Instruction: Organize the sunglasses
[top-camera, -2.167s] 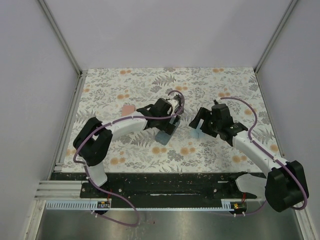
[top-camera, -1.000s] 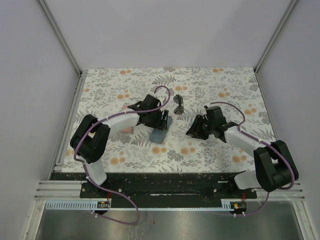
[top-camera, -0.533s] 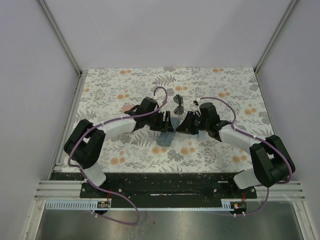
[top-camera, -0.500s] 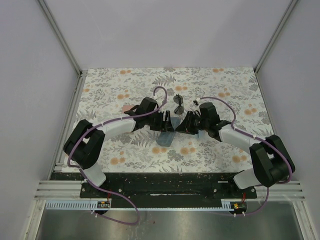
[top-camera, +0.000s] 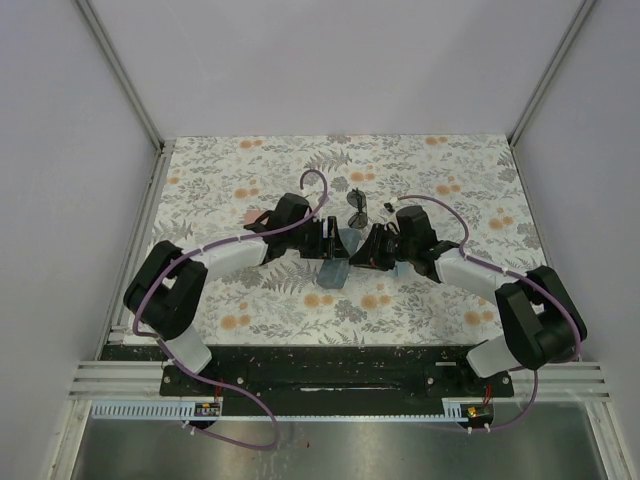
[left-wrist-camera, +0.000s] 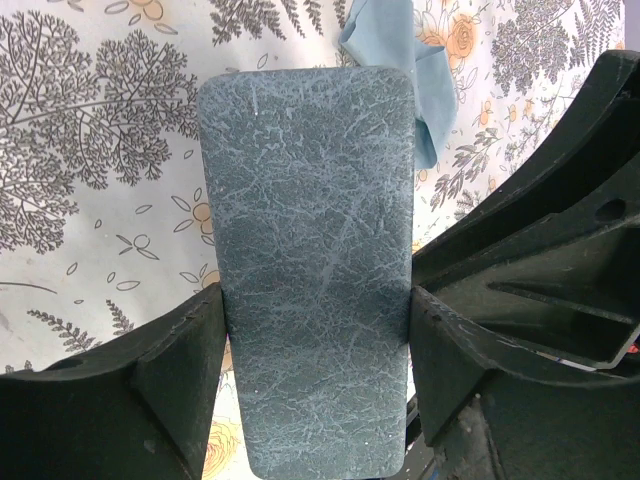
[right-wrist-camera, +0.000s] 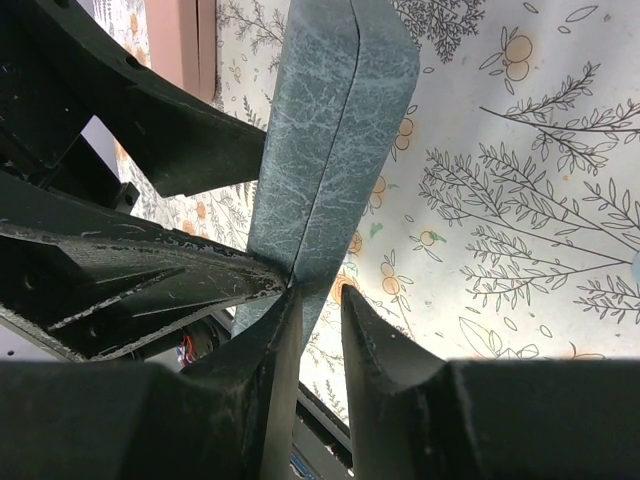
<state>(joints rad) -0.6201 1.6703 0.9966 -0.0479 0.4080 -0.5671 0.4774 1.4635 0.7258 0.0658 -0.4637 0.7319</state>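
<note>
while my left claw (left-wrist-camera: 318, 305) clamps the grey-blue case (left-wrist-camera: 310, 200) across its width and holds it up off the flowered table (top-camera: 450, 170), the job looks barely begun. the case is closed along its seam. the dark sunglasses (top-camera: 357, 208) lie loose on the table just beyond the case, inside nothing. i cannot find the white-framed pair in any view. a light blue cloth (left-wrist-camera: 405, 60) lies crumpled to the right of the case, and the pink case (right-wrist-camera: 185, 40) sits past it on my left arm's side. my right claw (right-wrist-camera: 320, 300) has its fingers drawn close, with a sliver of tablecloth showing between them and one tip against the case's seam. i cannot tell whether it pinches an edge there or only touches it. as i judge it, everything is left to do: work the case open, lay the dark pair inside, shut it, then house the other pair the same way. a second ago my right claw stood well apart from the case, out on its right side; now it is hard up against it. my left arm has brought the case a little nearer to meet it. the dark sunglasses have not shifted.
</note>
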